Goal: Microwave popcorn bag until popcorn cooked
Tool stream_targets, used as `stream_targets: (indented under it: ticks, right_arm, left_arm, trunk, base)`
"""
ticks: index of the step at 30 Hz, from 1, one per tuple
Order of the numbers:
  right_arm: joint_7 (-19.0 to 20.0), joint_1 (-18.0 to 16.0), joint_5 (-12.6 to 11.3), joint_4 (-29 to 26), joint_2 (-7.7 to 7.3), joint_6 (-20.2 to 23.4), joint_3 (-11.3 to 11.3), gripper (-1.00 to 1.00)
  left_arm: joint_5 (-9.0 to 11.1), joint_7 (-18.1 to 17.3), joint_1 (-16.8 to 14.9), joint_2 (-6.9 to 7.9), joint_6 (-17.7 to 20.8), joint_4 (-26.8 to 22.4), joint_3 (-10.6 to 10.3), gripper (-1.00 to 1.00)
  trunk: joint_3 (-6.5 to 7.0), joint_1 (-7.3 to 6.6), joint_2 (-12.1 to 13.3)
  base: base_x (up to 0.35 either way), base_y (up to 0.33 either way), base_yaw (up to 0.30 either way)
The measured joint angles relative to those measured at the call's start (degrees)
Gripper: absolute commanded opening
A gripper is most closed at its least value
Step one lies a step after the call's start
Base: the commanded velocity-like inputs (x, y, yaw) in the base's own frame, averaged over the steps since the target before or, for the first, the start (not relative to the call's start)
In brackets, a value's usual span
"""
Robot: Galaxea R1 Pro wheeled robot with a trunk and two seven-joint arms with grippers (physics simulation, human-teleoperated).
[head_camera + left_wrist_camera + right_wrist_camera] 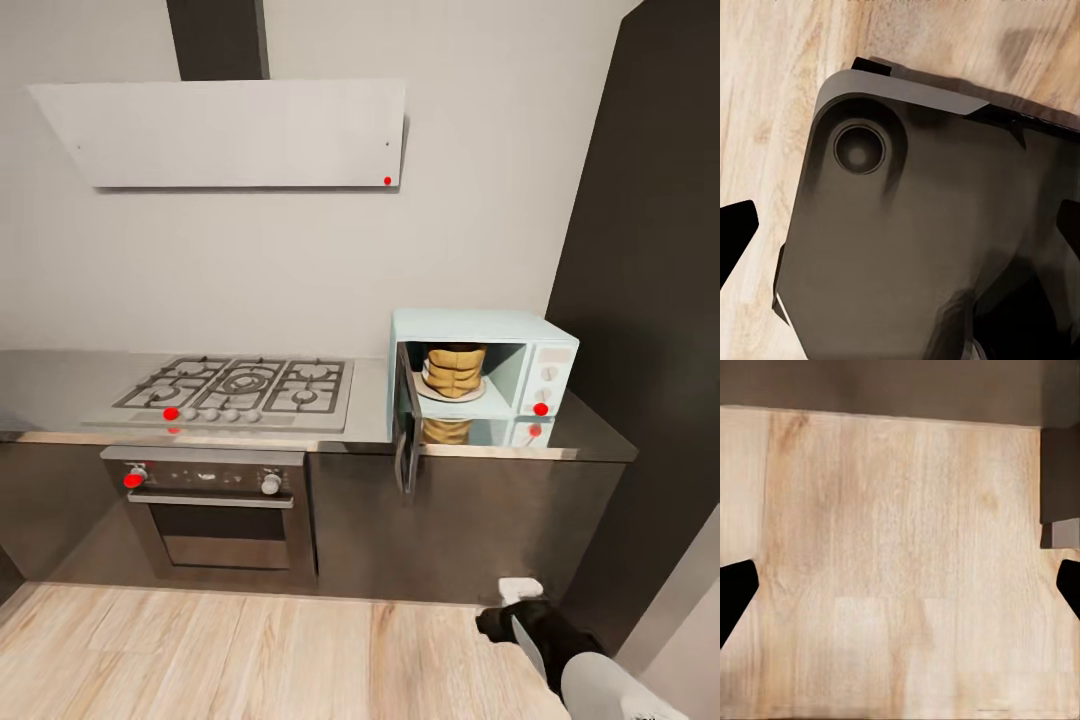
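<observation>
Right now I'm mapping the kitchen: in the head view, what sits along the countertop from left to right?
Gas hob → open microwave door → popcorn bag inside the microwave → microwave knobs.

This is a home kitchen. Along the far wall runs a grey steel counter (60,385) over dark cabinet fronts (480,530), with a gas hob (240,390) set into it and a built-in oven (215,520) with knobs directly beneath. A flat pale extractor hood (225,135) hangs on the white wall above the hob. To the right on the counter stands a small mint-blue microwave (545,365), its door swung open. Pale wooden floorboards (200,650) lie in front, near us.
</observation>
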Motion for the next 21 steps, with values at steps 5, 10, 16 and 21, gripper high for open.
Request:
stream_targets:
  ticks: [5, 10, 16, 21]
  right_arm:
    - [-0.2, 0.0, 0.0, 14.0, -1.87, -6.6, 0.2, 1.0]
    - [-3.2, 8.4, 0.1, 17.0, -2.19, -13.5, 0.5, 1.0]
    - [-4.6, 15.0, -0.2, 17.2, -2.49, -17.8, 0.4, 1.0]
    - [-4.7, 19.1, -0.3, 17.3, -2.27, -18.1, 0.5, 1.0]
  left_arm:
    - [0.1, 0.0, 0.0, 0.0, 0.0, 0.0, 0.1, 1.0]
    - [0.1, 0.1, 0.0, -0.01, 0.0, 0.0, 0.1, 1.0]
    - [0.1, 0.1, 0.0, -0.04, 0.0, -0.1, 0.0, 1.0]
    - [0.0, 0.1, 0.0, -0.09, 0.0, 0.0, 0.0, 1.0]
  trunk:
    - [0.0, 0.0, 0.0]
    - [-0.01, 0.0, 0.0]
    - [0.0, 0.0, 0.0]
    - [0.0, 0.0, 0.0]
  base:
    - [0.0, 0.0, 0.0]
    - [0.0, 0.0, 0.0]
    - [0.0, 0.0, 0.0]
    - [0.0, 0.0, 0.0]
